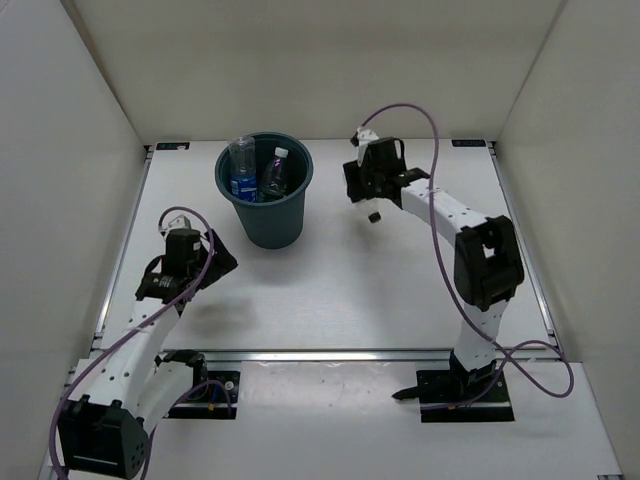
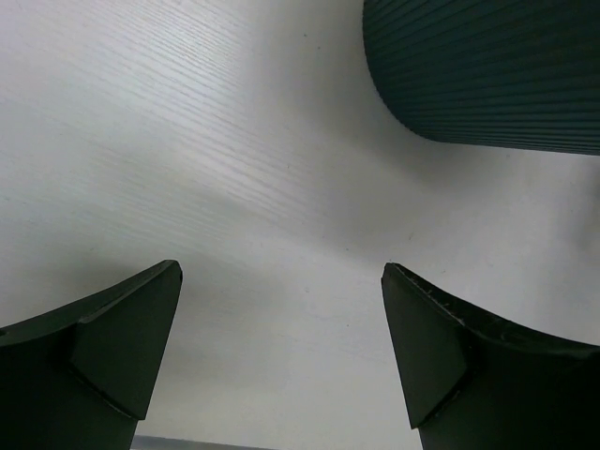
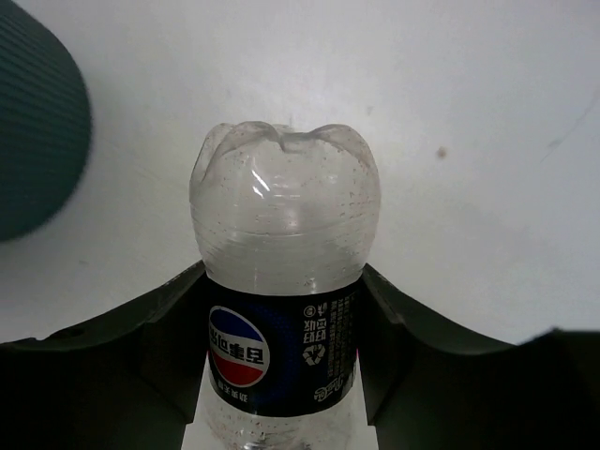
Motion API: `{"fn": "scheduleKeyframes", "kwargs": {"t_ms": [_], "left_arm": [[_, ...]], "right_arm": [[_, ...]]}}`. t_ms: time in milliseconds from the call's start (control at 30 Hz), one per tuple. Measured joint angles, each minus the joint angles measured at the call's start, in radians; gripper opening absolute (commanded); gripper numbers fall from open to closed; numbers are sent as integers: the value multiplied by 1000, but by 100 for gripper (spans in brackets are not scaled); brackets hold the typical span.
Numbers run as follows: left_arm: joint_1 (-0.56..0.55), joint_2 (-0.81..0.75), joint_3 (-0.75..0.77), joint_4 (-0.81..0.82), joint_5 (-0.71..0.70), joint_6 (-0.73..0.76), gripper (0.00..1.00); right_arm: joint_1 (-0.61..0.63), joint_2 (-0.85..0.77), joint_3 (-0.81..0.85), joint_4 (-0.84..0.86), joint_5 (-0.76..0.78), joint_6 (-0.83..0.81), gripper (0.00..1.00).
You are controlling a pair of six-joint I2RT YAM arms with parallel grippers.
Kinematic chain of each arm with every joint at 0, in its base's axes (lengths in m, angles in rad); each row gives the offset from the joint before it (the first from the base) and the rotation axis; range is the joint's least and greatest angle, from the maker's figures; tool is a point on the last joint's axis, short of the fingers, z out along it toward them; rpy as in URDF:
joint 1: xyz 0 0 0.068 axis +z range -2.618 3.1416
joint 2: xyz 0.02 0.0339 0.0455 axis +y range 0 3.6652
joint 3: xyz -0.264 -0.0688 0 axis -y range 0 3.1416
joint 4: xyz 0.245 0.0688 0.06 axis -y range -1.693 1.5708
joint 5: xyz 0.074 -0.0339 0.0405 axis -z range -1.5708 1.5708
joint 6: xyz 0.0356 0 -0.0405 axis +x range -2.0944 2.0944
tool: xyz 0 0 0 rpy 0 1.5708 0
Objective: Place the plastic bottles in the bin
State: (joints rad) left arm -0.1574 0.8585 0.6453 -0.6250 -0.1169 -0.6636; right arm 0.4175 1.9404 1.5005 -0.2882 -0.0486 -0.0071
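Bin (image 1: 270,228): stood upright on the table (image 1: 400,300), far left of centre
Bin contents: a blue-labelled bottle (image 1: 242,172) and a white-capped bottle (image 1: 276,170), both clear, are seen inside
Right gripper (image 3: 281,277): clamped on a dark-labelled clear bottle (image 3: 286,216), right of the bin, apart from it
Left gripper (image 2: 281,270): spread wide, nothing held, near the bin's base

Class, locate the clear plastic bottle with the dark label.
The clear dark-labelled bottle sits in the right gripper, right wrist view, right of the dark teal round plastic bin.
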Motion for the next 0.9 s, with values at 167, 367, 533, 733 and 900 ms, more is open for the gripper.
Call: {"fn": "scheduleKeyframes", "kwargs": {"t_ms": [167, 367, 533, 733, 900], "left_arm": [[12, 52, 1, 25, 22, 14, 99], [16, 78, -12, 62, 55, 17, 98], [16, 80, -16, 73, 58, 18, 99], [13, 79, -15, 68, 47, 29, 99], [10, 79, -13, 56, 46, 38, 99]], "right_arm": [[21, -162, 130, 39, -66, -5, 35], [139, -169, 399, 155, -211, 17, 36], [228, -7, 611, 209, -351, 83, 43], [257, 119, 577, 217, -440, 145, 96], [255, 137, 551, 207, -446, 150, 99]]}}
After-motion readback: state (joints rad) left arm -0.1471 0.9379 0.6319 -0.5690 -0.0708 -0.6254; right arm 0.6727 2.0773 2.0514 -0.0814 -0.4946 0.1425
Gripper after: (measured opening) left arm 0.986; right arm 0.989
